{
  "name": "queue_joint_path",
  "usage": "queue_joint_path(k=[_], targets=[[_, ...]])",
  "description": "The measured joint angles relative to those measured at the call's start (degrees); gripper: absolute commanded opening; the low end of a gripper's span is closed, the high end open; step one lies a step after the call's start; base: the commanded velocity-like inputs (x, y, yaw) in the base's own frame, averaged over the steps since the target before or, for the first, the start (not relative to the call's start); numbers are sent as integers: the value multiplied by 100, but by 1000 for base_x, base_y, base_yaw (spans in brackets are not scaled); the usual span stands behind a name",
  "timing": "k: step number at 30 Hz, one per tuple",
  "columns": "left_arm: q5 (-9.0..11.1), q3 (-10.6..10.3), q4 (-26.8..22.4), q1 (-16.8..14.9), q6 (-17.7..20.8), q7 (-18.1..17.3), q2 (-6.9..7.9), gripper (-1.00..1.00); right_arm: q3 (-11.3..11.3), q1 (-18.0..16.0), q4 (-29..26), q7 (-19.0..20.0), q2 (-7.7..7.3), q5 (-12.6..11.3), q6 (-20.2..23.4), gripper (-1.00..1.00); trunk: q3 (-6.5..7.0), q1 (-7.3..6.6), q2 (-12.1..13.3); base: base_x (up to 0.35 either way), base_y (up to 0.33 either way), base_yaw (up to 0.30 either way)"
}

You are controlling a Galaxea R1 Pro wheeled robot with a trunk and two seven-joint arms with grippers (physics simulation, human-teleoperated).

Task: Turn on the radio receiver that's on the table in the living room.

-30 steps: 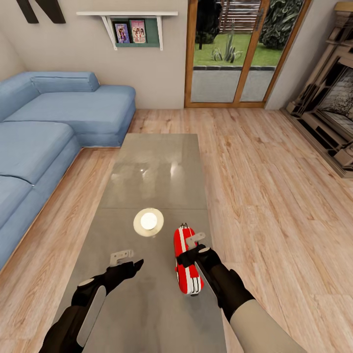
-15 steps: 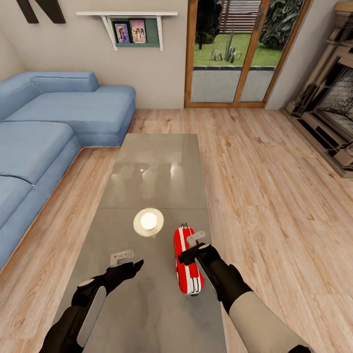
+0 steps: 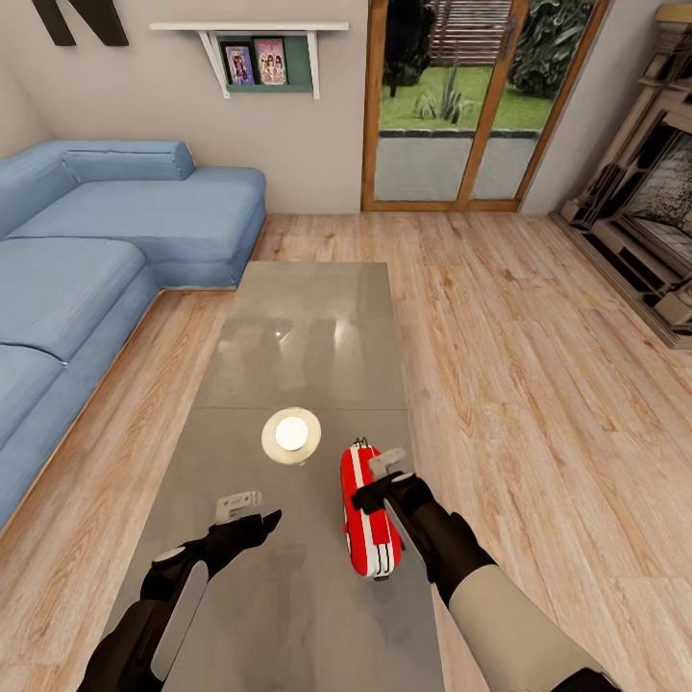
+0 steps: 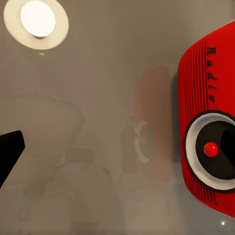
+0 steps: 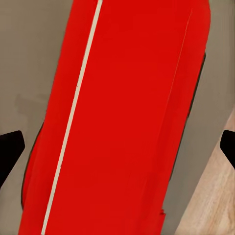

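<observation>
A: What takes up the most room?

B: The living room's plank floor [image 3: 538,384], open and bare toward 3 o'clock of the tabletop as far as the carved fireplace [image 3: 649,221] at 2 o'clock. The blue sofa [image 3: 86,259] runs along the 9 to 11 o'clock side, with a strip of floor between it and the tabletop's long edge. Glass doors [image 3: 461,106] stand at 12 o'clock.

A: And the tabletop itself?

B: The tabletop [image 3: 308,327] is long and glossy, reaching away toward 12 o'clock. Its far half is bare. A round cream disc [image 3: 291,435] lies near the middle.

A: Where is the radio receiver?

B: The radio receiver [image 3: 367,514] sits on the near half at about 5 o'clock from the disc, close to the tabletop's 3 o'clock edge. In the right wrist view its red body [image 5: 122,117] has floor showing just past the edge. The left wrist view shows its dial face [image 4: 211,147] and the word "Radio", with its reflection beside it on the gloss.

A: The right gripper?

B: The right gripper [image 3: 383,481] is over the radio's top, fingers apart, one dark fingertip [image 5: 10,149] to each side of the body. I cannot tell whether they touch it.

A: The left one?

B: The left gripper [image 3: 248,514] hovers over bare tabletop at 9 o'clock of the radio, well apart from it, fingers apart and holding nothing.
</observation>
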Motion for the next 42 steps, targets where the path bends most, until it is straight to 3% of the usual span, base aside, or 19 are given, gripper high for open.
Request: queue_joint_path(k=[20, 21, 42], targets=[[0, -1, 0, 0, 0, 2, -3, 100, -35, -127, 10, 0, 0, -9, 34, 100, 0, 0, 0, 0, 0, 0], [0, 0, 0, 0, 0, 1, -3, 100, -35, -128, 10, 0, 0, -9, 34, -100, 0, 0, 0, 0, 0, 0], [0, -4, 0, 0, 0, -2, 2, 100, -149, -133, 110, -6, 0, 2, -9, -100, 0, 0, 0, 0, 0, 0]])
